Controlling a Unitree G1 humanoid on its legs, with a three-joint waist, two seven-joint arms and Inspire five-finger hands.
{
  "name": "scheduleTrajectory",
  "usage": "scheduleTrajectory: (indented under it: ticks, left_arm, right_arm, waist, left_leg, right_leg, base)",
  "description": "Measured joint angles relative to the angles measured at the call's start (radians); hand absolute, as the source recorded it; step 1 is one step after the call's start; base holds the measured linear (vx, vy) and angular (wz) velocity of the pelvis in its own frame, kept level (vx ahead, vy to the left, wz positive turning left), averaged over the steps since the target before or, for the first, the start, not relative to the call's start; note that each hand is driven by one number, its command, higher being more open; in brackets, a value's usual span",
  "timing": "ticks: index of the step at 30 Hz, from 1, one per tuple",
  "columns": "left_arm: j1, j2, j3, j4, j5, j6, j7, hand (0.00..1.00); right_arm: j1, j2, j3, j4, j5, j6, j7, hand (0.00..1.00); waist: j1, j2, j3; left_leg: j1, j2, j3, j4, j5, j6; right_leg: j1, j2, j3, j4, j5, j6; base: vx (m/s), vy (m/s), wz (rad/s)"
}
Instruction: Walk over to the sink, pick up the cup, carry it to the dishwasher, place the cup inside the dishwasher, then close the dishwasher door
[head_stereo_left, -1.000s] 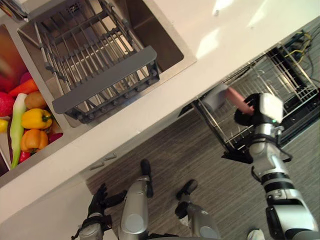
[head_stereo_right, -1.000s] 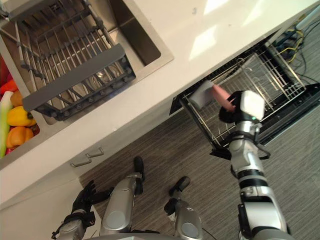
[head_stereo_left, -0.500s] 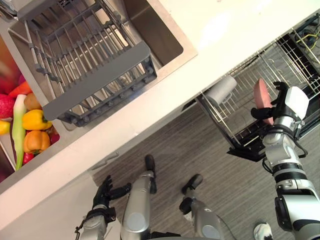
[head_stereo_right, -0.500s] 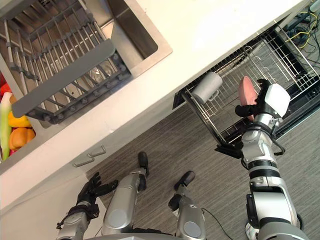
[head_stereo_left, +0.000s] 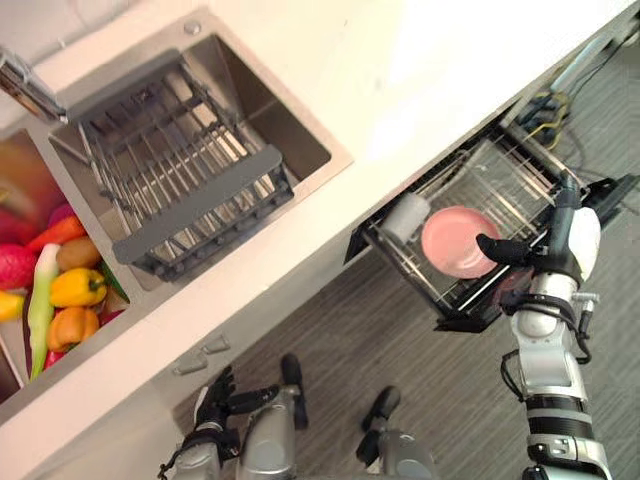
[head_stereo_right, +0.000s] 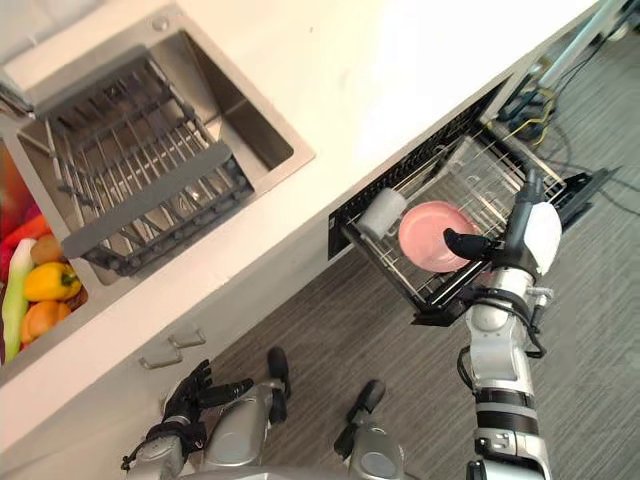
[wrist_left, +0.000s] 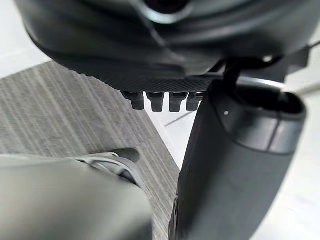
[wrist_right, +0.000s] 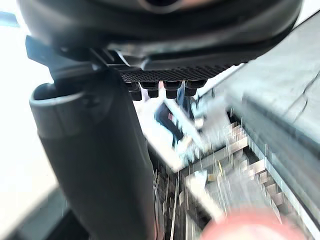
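Right hand (head_stereo_left: 563, 236) is up at the outer side of the pulled-out dishwasher rack (head_stereo_left: 520, 168), fingers (head_stereo_left: 570, 195) straight and pointing up, holding nothing. Thumb (head_stereo_left: 495, 250) sticks out sideways over the edge of a pink plate (head_stereo_left: 455, 240) (can't tell if it actually touches it). The plate lies flat in the rack, facing up.

The cup (head_stereo_left: 403, 218) is in the dishwasher rack too: pale grey, lying on its side in the corner closest to the counter (head_stereo_left: 400, 90), right beside the plate and well clear of my hand. The rack itself hangs out from under the counter edge, over the striped grey floor (head_stereo_left: 420, 345).

Further along the counter is the sink (head_stereo_left: 268, 112), with a dark grey dish rack (head_stereo_left: 200, 200) sitting across it. The basin next to that holds vegetables: a yellow pepper (head_stereo_left: 78, 288), an orange one (head_stereo_left: 65, 327), a long pale green one (head_stereo_left: 40, 300) and some red stuff.

My left hand (head_stereo_left: 212, 400) is way down low by the cabinet front (head_stereo_left: 120, 420), fingers spread loose, nothing in it.
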Motion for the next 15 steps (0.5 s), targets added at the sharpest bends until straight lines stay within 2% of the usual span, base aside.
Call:
scheduleTrajectory:
  ticks: [3, 4, 8, 9, 11, 15]
  left_arm:
    - [0.018, -0.001, 0.005, 0.005, 0.02, 0.007, 0.001, 1.0]
    - [0.029, -0.002, 0.011, 0.008, 0.02, 0.012, 0.002, 1.0]
    - [0.031, 0.002, 0.009, 0.008, 0.018, 0.024, 0.006, 1.0]
    - [0.021, 0.002, 0.006, 0.008, 0.015, 0.026, 0.01, 1.0]
    - [-0.002, -0.007, -0.005, 0.007, -0.007, 0.029, 0.027, 1.0]
    - [-0.057, -0.052, -0.025, -0.01, -0.068, 0.021, 0.076, 1.0]
  right_arm:
    - [0.021, 0.0, -0.067, -0.003, 0.014, 0.04, -0.015, 1.0]
    - [0.032, 0.0, -0.1, 0.0, 0.036, 0.073, -0.032, 1.0]
    - [0.021, -0.002, -0.162, 0.041, 0.152, 0.152, -0.106, 1.0]
    - [0.009, -0.002, -0.173, 0.055, 0.198, 0.179, -0.132, 0.0]
    - [-0.013, -0.002, -0.185, 0.06, 0.279, 0.214, -0.173, 0.0]
    - [-0.099, -0.006, -0.214, 0.061, 0.387, 0.263, -0.202, 0.0]
  waist:
    - [-0.012, -0.003, -0.041]
    - [-0.02, -0.003, -0.05]
    - [-0.052, 0.0, -0.052]
    - [-0.062, 0.005, -0.042]
    - [-0.077, 0.021, -0.008]
    - [-0.089, 0.08, 0.106]
  left_leg:
    - [0.016, -0.002, 0.01, -0.014, 0.002, -0.004]
    - [0.029, -0.002, 0.017, -0.019, 0.003, -0.005]
    - [0.005, 0.002, 0.038, -0.023, 0.007, -0.01]
    - [-0.021, 0.006, 0.045, -0.023, 0.014, -0.008]
    - [-0.049, 0.008, 0.058, -0.021, 0.025, -0.002]
    - [-0.089, 0.004, 0.072, -0.005, 0.031, 0.006]
  right_leg:
    - [0.0, -0.004, 0.015, 0.008, -0.001, 0.002]
    - [0.004, -0.006, 0.027, 0.012, -0.001, 0.002]
    - [-0.042, -0.012, 0.057, 0.025, 0.003, 0.007]
    - [-0.075, -0.012, 0.068, 0.032, 0.009, 0.004]
    - [-0.116, -0.011, 0.086, 0.033, 0.026, -0.002]
    - [-0.174, -0.011, 0.133, 0.027, 0.063, -0.009]
  base:
    - [-0.03, 0.049, -0.14]
    - [-0.03, 0.049, -0.12]
    - [-0.08, 0.052, -0.19]
    - [-0.08, 0.033, -0.16]
    - [-0.12, 0.043, -0.24]
    - [-0.1, 0.052, -0.29]
